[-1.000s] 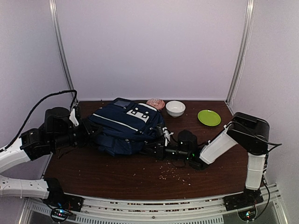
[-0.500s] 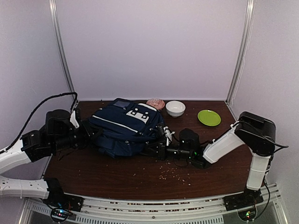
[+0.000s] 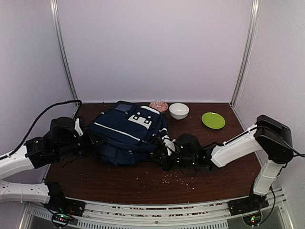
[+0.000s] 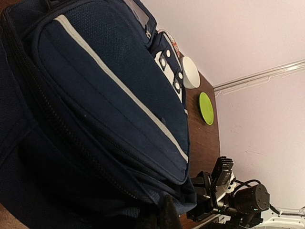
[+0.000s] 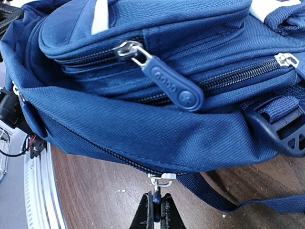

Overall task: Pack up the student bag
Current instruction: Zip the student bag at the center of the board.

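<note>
right gripper pinching a zipper pull, left gripper bracing the bag's other side.

the student bag [image 3: 126,133] lies front-up on the table [image 3: 143,183], left of centre in the overhead view. your right gripper [image 5: 156,197] is pressed together on the zipper pull [image 5: 160,181] at the bottom of its wrist view, likely to run the compartment open for packing. your left gripper [image 3: 91,139] is pressed together at the bag's left side. what it pinches is hidden, but it probably anchors the fabric against that pull. the bag's long axis seems to run from lower left to upper right, patched end toward the bowl [image 3: 178,110].
</note>
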Controlling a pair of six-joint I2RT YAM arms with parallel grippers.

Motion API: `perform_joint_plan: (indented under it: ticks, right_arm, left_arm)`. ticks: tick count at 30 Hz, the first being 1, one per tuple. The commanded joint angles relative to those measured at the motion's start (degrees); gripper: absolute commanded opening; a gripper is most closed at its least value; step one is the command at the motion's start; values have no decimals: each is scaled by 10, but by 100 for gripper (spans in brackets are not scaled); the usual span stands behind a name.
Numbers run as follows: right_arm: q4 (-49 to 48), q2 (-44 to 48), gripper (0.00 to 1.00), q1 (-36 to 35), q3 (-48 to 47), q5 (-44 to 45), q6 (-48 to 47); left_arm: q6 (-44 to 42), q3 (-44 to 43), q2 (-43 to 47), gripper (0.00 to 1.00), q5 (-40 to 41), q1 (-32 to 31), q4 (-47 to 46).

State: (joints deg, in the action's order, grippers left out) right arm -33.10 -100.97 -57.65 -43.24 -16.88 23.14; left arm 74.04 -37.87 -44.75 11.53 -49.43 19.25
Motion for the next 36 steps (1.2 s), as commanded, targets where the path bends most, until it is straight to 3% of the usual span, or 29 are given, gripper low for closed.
perform_joint_plan:
  ticks: [1, 18, 29, 36]
  right_arm:
    - [34, 37, 0, -21, 3, 1, -21]
    - [68, 95, 0, -109, -15, -6, -18]
    - [160, 66, 0, -125, -122, 25, 15]
    - [234, 58, 0, -154, -189, 21, -10]
  left_arm:
    - [-3, -8, 0, 0, 1, 2, -111]
    - [15, 31, -10, 0, -15, 1, -140]
    - [19, 47, -39, 0, -51, -11, -218]
    - [12, 50, -25, 0, -36, -12, -212]
